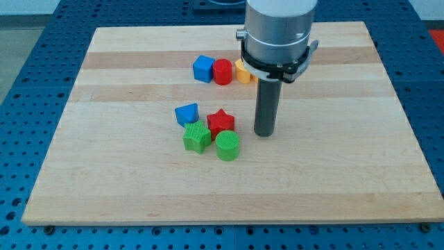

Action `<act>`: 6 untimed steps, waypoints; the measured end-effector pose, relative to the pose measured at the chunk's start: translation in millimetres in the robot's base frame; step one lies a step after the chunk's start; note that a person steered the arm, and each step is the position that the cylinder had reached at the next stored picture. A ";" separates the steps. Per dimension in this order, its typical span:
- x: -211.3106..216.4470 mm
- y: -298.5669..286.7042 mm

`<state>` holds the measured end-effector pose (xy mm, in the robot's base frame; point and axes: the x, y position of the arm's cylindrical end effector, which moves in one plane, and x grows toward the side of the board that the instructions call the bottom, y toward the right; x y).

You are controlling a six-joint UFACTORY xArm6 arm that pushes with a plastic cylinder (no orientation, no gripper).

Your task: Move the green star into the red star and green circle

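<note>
My tip point(264, 133) rests on the wooden worktop point(333, 173), touching nothing. Left of it sits the red star block point(221, 121); beyond, the green star block point(197, 137) adjoins the green circle block point(227, 146).

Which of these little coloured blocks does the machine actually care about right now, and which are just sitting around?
Part of the job:
green star
red star
green circle
my tip, right of the red star

Just lying about:
blue block
blue cube
red cylinder
orange block
</note>
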<state>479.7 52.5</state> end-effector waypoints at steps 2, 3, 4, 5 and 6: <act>72.5 -32.4; 72.5 -99.0; 69.4 -151.6; 55.7 -192.9; 15.6 -193.3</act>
